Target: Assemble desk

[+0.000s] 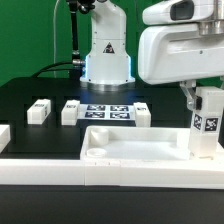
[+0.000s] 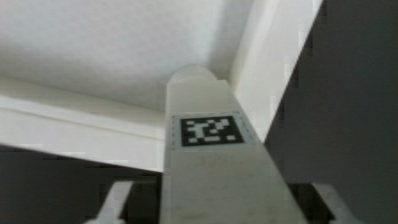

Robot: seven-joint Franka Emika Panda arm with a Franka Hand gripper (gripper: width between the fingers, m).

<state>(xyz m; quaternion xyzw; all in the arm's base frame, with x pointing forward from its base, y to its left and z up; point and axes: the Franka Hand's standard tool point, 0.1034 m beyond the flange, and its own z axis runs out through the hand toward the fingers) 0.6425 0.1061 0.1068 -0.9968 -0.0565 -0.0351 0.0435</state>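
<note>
The desk panel (image 1: 130,160), a large white rimmed tray, lies at the front of the black table. A white leg (image 1: 205,125) with a black-and-white tag stands upright at the panel's corner on the exterior view's right. My gripper (image 1: 202,100) comes down on it from above. In the wrist view the leg (image 2: 214,160) fills the space between my fingers (image 2: 121,200), and the gripper (image 2: 219,208) looks shut on it. Beyond the leg's far end lies the panel's inner corner (image 2: 107,50). Three more white legs (image 1: 38,111) (image 1: 72,111) (image 1: 141,113) lie behind the panel.
The marker board (image 1: 108,111) lies flat between the loose legs. The arm's white base (image 1: 107,55) stands behind it. A long white border rail (image 1: 60,190) runs along the table's front edge. A green backdrop closes the far side.
</note>
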